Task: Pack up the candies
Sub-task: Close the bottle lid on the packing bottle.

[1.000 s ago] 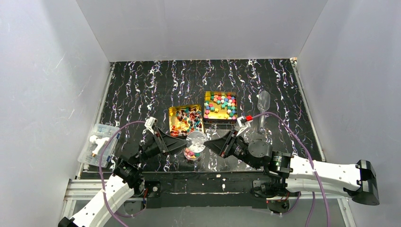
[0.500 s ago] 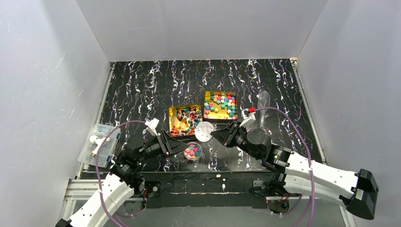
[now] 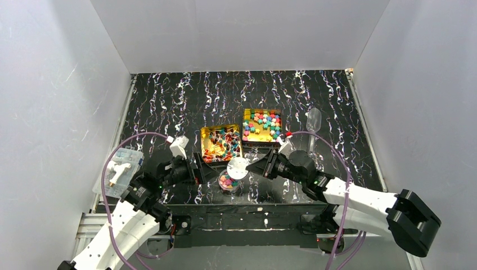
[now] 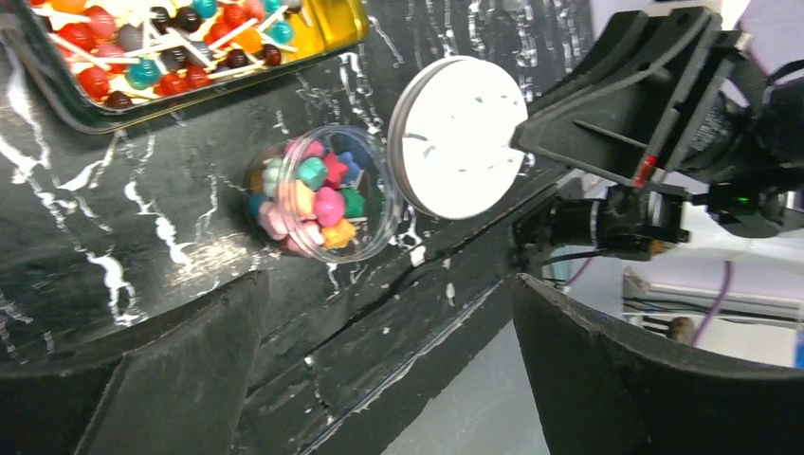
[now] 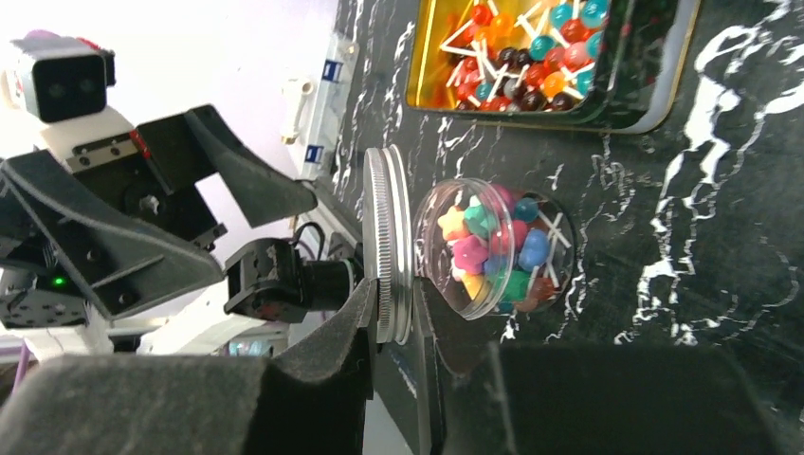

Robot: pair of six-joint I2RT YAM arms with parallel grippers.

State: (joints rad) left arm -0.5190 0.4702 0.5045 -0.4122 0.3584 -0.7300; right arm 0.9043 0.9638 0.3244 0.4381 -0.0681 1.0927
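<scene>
down on the table, top view first: a small clear jar sits near the front edge, partly filled with candies, and plenty more lie in the two gold tins behind it. the right gripper is clamped on a round white lid, just beside the jar. the left gripper hangs on the jar's other side, jaws wide apart, holding nothing. from up here you can't judge height.

left wrist next: the lid's flat face is tipped toward the camera and sits off to one side of the jar's mouth, not over it. candies stop below the brim, which the top view is too small to show.

right wrist now: the lid is edge-on with its ribbed rim in the jaws, and there's a clear gap between it and the jar's rim, something neither other view gives.

to do this well, i'd say slide the lid over centre, keep it level, lower it gently, then turn. the left jaws ought to close on the jar so it can't spin. those candies shouldn't hold the lid off.
</scene>
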